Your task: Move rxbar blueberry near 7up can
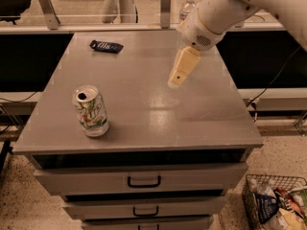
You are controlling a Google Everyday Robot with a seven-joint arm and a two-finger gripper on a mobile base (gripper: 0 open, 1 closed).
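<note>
The rxbar blueberry (106, 46) is a flat dark navy wrapper lying at the far left of the grey cabinet top (144, 104). The 7up can (90, 110) stands upright near the front left, white with a green and red logo and an open silver top. My gripper (176, 78) hangs from the white arm over the right centre of the top, well right of the bar and the can, holding nothing that I can see.
A clear water bottle (187, 8) stands at the far right edge, partly hidden behind my arm. The cabinet has drawers (144, 181) below. A wire basket (273, 205) of packets sits on the floor at the lower right.
</note>
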